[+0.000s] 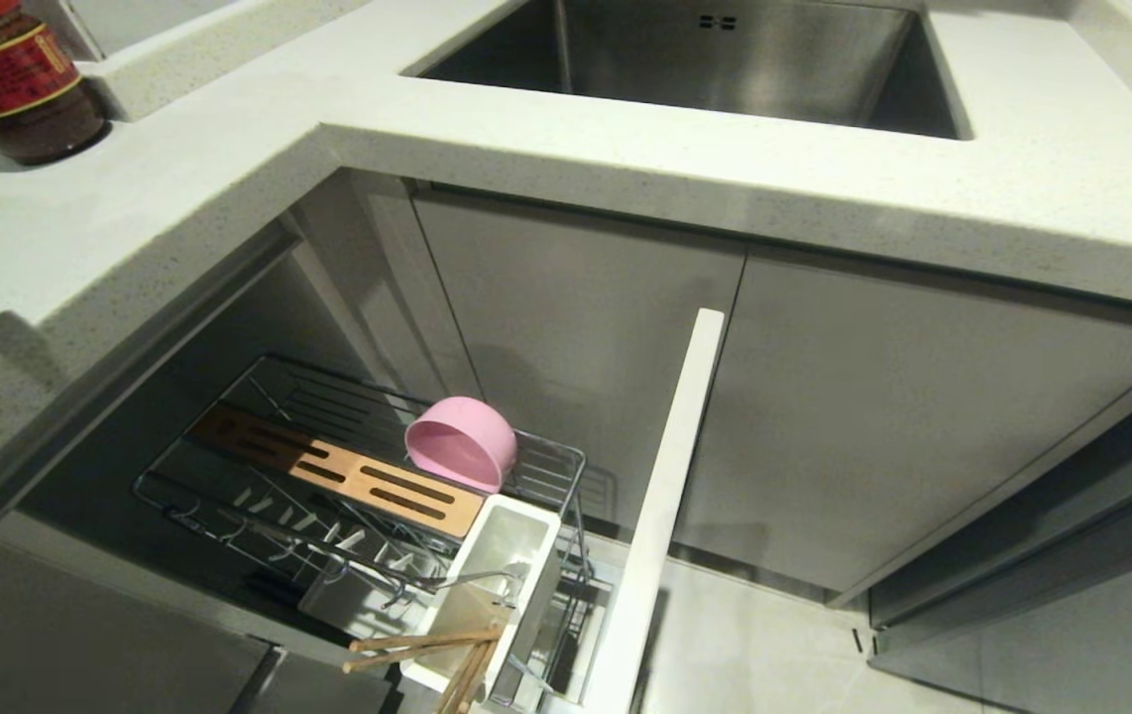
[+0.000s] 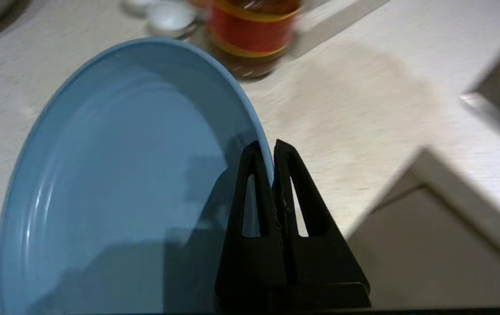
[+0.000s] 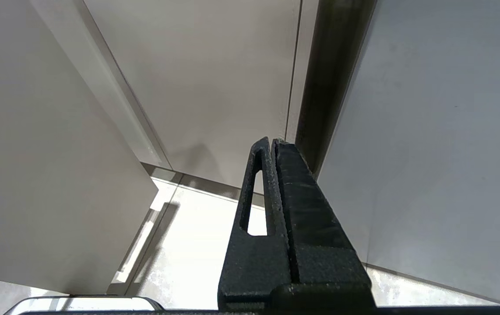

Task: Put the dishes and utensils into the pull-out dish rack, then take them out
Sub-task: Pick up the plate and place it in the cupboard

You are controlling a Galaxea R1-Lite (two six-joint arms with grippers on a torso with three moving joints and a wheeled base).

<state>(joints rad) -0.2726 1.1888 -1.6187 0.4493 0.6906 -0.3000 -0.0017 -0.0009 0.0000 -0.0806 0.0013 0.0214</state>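
Even overhead light falls on the pale countertop (image 1: 625, 149), while the open cabinet under it lies in deep shadow around the pull-out dish rack (image 1: 358, 496). Dark shadows cross the counter's left edge. In the left wrist view, the red-labelled jar (image 2: 250, 35) and the counter behind the light blue plate (image 2: 123, 183) smear with motion blur. Glare brightens the floor (image 3: 197, 245) in the right wrist view.

Home kitchen: speckled stone counter (image 1: 625, 149) with inset steel sink (image 1: 725, 59), sauce jar (image 1: 16, 79) at far-left corner, pull-out dish rack (image 1: 358, 496) below.
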